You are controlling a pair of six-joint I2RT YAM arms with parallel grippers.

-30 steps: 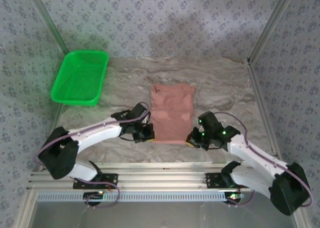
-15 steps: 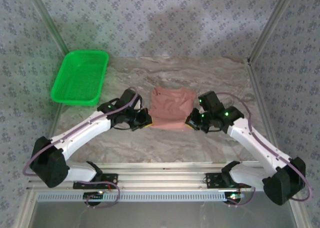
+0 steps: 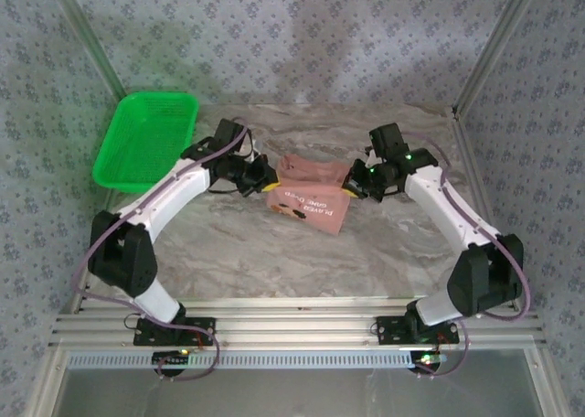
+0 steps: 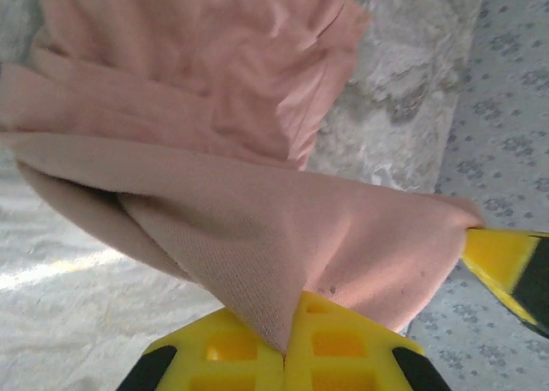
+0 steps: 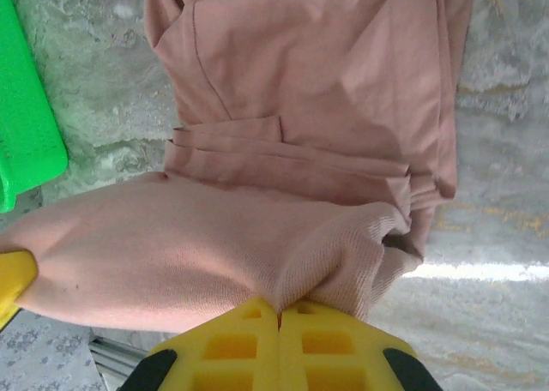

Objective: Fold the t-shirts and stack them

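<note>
Reaching forward — left pincer [image 3: 263, 179], right pincer [image 3: 351, 189] clamp t-shirt [image 3: 315, 172].

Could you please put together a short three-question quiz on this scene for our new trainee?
1. True or false: the left fingers are shut on the t-shirt.
2. Where does the green basket sit? A) at the far left of the table B) on the t-shirt C) at the near right corner
3. Fill in: the right fingers pinch the ___.
Key: 1 true; 2 A; 3 t-shirt.
</note>
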